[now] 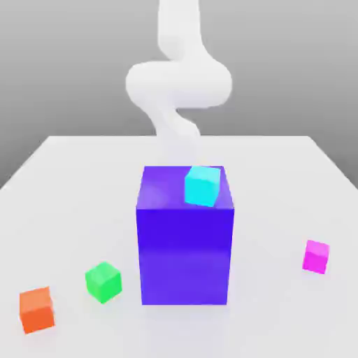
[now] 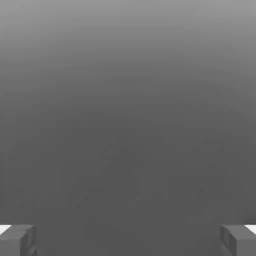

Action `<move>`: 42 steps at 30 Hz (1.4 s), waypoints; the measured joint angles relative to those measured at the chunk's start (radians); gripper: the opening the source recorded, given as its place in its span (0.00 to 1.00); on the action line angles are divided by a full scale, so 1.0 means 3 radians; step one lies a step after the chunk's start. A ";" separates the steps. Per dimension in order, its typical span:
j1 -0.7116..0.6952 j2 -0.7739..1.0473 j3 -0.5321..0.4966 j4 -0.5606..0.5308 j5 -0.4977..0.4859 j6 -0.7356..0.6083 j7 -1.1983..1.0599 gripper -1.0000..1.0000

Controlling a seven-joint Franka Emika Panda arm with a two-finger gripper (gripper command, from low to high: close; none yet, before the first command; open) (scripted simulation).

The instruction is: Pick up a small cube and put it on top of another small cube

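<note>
With its fingers spread wide and empty, the gripper should descend straight over the pink cube (lying on the table, well apart from the big blue block, toward the exterior view's right), then carry it to the green cube.

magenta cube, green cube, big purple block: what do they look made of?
Magenta cube: flat, uniform colour, matte, no texture; possibly plastic, the render leaves it open. Green cube: same plain matte look. Purple block: also untextured, with a faint pale sheen on its top, so slightly glossier.
</note>
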 joint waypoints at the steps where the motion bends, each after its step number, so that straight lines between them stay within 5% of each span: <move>1: 0.0088 0.0133 0.0033 -0.0062 0.0025 0.0077 -0.0066 0.50; 13: 0.0940 0.1583 0.0592 -0.0750 0.0171 0.0929 -0.0692 0.50; 20: 0.1419 0.2447 0.0934 -0.1149 -0.0167 0.1426 -0.0752 0.50; 28: 0.1996 0.3428 0.0372 -0.1117 -0.0947 0.2121 -0.0265 0.50; 29: 0.2043 0.3489 0.0318 -0.1104 -0.0978 0.2170 -0.0240 0.00; 36: 0.2033 0.3476 0.0329 -0.1107 -0.0982 0.2158 -0.0237 0.00; 42: 0.1750 0.2831 0.0734 -0.1246 -0.0452 0.1659 -0.0639 0.00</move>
